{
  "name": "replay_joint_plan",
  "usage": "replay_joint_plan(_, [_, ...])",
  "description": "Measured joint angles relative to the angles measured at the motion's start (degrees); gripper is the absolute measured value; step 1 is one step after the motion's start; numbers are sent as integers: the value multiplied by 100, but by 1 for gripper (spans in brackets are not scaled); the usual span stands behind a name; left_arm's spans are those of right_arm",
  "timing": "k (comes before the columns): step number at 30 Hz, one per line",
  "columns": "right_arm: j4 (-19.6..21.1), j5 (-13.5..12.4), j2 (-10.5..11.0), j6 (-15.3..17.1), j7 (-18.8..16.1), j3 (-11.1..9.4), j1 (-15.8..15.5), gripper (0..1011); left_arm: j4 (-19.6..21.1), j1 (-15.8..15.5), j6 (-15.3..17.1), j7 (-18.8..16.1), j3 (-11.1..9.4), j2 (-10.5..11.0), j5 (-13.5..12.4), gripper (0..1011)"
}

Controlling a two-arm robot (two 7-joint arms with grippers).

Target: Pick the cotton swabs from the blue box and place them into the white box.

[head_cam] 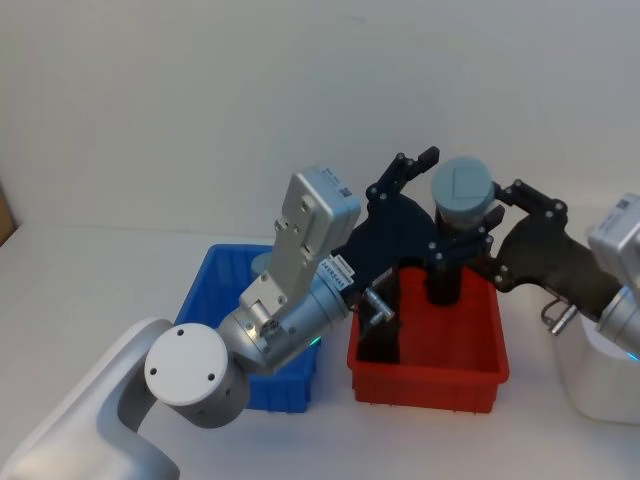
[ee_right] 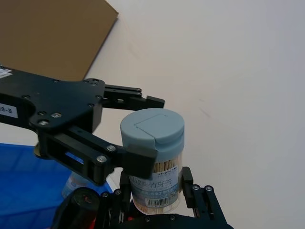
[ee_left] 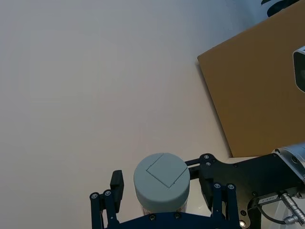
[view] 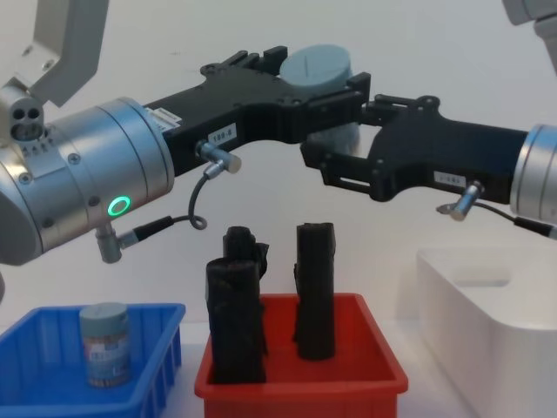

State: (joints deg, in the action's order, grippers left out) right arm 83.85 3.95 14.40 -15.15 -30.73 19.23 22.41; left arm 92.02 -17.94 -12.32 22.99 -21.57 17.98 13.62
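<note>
One tub of cotton swabs (head_cam: 463,190), grey-blue with a flat lid, hangs in the air above the red bin. My right gripper (ee_right: 155,191) is shut on its labelled lower body (ee_right: 157,179). My left gripper (ee_left: 161,185) stands open around the lid (ee_left: 161,180), with a small gap on each side. In the chest view both grippers meet at the tub (view: 318,68), the left gripper (view: 309,83) from the left and the right gripper (view: 341,139) from the right. Another tub (view: 104,344) stands upright in the blue box (view: 52,402). The white box (view: 487,305) sits at the right.
The red bin (view: 300,383) sits between the blue and white boxes, directly under the held tub, with tall black rolls (view: 313,292) standing in it. A brown cardboard panel (ee_left: 257,86) leans against the wall behind.
</note>
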Motion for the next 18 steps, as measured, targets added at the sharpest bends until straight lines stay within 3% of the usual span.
replay_joint_plan(9, [-3, -90, 102, 149, 269, -89, -83, 622, 1, 0, -2, 0, 0, 0, 2, 1004])
replay_joint_plan(18, [-28, -329, 225, 402, 750, -221, -218, 622, 1, 0, -5, 1, 0, 0, 3, 1004])
